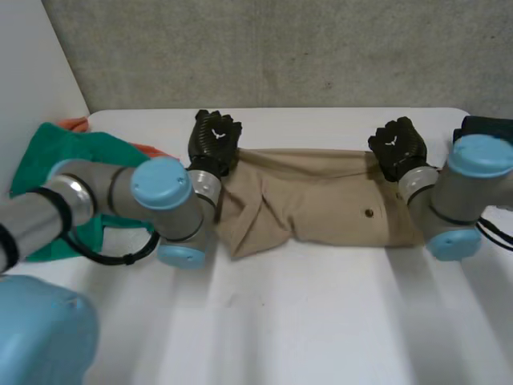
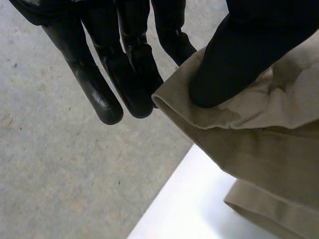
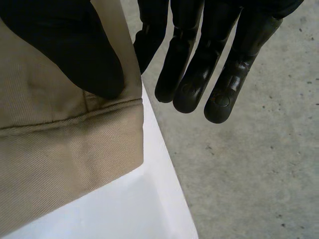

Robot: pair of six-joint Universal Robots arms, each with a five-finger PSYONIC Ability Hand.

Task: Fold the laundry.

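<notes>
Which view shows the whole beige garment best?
The head view: there the beige garment lies in full, stretched across the table. The wrist views show one corner each, pinched by the left hand and right hand.

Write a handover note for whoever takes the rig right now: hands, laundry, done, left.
Left hand: shut, pinching the tan garment at its far left corner.
Right hand: shut, pinching its far right corner.
Tan garment: lies as a long strip across the table, rumpled near the left hand.
Green cloth: bunched at the table's left end, by the left arm.
Done: both far corners gripped.
Left: probably bring the far edge over to fold, smooth it, then fold the green cloth.
</notes>
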